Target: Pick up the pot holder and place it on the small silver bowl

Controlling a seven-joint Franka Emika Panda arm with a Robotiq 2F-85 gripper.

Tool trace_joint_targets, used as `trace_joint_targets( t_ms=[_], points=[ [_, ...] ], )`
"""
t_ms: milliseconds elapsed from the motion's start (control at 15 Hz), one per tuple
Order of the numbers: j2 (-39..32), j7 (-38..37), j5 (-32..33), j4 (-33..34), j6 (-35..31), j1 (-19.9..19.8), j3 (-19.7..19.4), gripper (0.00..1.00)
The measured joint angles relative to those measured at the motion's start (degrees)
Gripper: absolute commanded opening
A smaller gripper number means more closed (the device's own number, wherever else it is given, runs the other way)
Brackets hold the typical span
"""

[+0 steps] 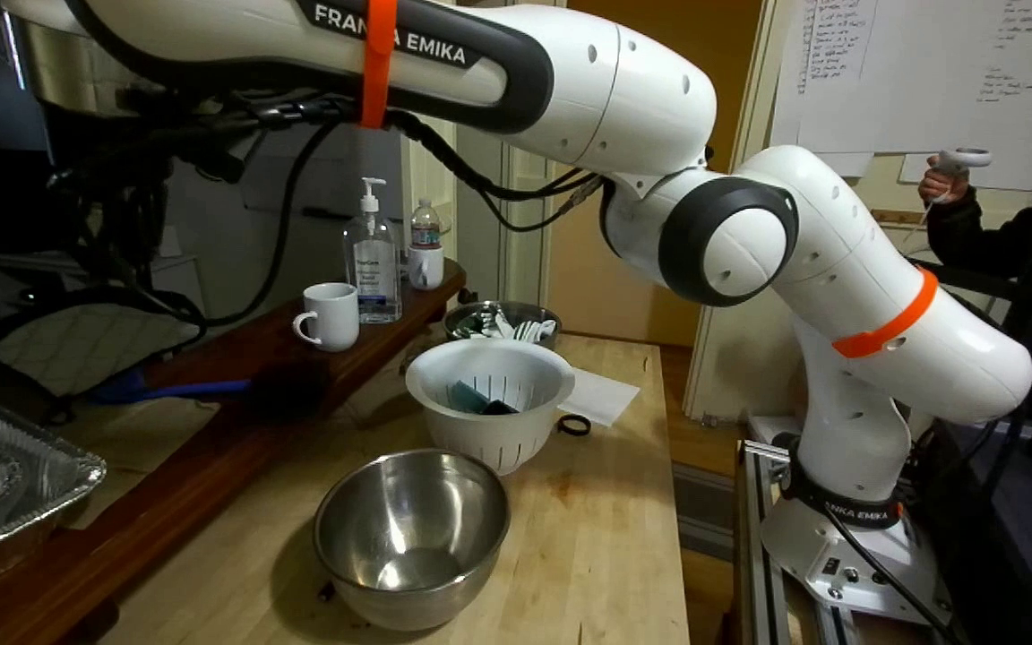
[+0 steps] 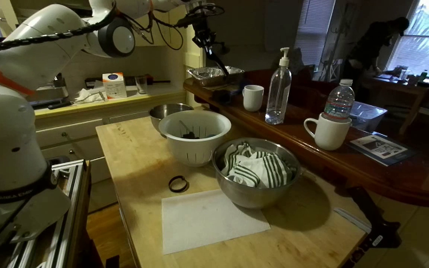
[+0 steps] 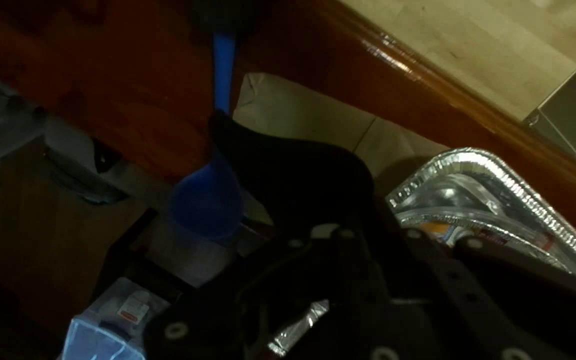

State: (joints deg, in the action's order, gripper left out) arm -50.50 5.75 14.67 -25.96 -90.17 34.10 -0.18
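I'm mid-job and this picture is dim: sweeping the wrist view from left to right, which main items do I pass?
Labelled translucent plastic box → blue scoop-like utensil → creased beige sheet → crinkled silver foil tray. The beige sheet's material is hard to tell.

Pale wooden tabletop: in an exterior view, the round stainless-steel bowl stands foremost, the white slotted plastic colander just behind it.
Beyond the colander: a round metal bowl with green-striped white cloths in it.
Right of the colander: a thin black ring, a flat white rectangular sheet behind.
Dark wooden ledge: left of the tabletop, bearing, front to back, a crinkled foil tray, a blue scoop-like utensil, a dark flat pad at its inner end (over or against it, I cannot tell), a white cylindrical mug, a clear pump bottle.
Farther back: another white mug, a clear plastic bottle atop.
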Motion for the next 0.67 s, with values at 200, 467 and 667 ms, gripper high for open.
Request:
trace_joint_targets(
  t_ms=[200, 467, 667],
  points=[
    [0.13, -8.98, -0.94, -0.06, 5.83, 1.41, 0.14, 0.03],
    [-0.01, -17.52, -3.23, -0.05, 7.67, 2.45, 0.62, 0.03],
    [0.00, -23.99, -4.96, 0.01, 7.68, 3.25, 0.93, 0.03]
  ],
)
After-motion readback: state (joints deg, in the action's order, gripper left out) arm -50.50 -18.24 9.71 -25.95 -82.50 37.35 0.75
